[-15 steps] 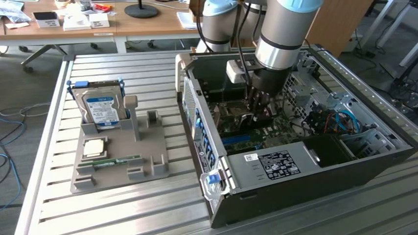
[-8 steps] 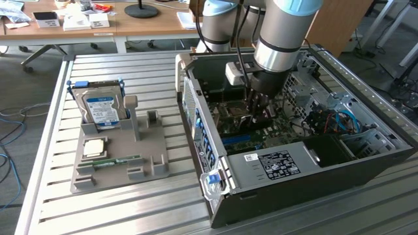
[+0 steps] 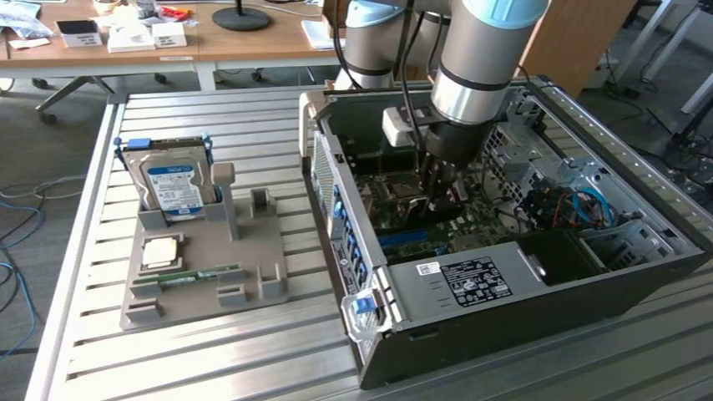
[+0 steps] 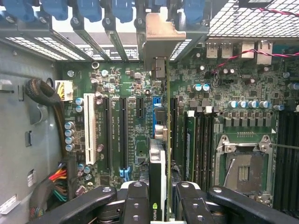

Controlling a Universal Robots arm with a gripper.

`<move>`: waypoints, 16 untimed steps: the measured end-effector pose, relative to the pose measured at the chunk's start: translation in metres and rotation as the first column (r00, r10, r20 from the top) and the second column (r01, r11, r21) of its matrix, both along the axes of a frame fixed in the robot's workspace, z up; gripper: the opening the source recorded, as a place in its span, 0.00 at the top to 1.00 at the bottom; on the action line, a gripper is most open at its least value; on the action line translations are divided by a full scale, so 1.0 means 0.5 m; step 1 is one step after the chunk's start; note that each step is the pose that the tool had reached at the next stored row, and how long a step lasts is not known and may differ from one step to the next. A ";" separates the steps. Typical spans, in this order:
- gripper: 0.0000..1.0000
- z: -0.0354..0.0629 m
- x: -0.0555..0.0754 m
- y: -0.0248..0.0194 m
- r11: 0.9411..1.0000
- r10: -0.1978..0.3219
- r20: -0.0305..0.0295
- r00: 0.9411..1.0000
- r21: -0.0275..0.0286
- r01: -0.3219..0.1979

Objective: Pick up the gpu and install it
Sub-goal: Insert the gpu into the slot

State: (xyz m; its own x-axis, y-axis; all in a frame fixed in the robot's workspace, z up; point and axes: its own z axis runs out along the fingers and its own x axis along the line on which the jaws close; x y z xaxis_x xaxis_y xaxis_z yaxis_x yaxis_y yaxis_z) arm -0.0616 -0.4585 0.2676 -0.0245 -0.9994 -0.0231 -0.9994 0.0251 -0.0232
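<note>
gpu (image 4: 158, 168) clamped in end effector (image 4: 161, 201), over motherboard (image 4: 140, 88)

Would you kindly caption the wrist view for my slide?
End effector gripping the gpu edge-on over the motherboard.

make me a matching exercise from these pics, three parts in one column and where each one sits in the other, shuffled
1 gpu
2 hard drive
3 ram stick

a lying flat on the grey holder
b gripped by the pincer inside the open case
c standing upright in the grey holder

Pairs: 1-b, 2-c, 3-a
</note>
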 end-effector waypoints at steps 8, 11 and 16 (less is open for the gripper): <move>0.73 -0.004 -0.009 -0.0004 1.000 -0.002 0.000 1.000 0.000 0.002; 0.73 -0.004 -0.012 -0.0004 1.000 -0.003 0.000 1.000 0.000 0.003; 0.73 -0.005 -0.019 -0.0004 1.000 -0.004 0.000 1.000 0.000 0.004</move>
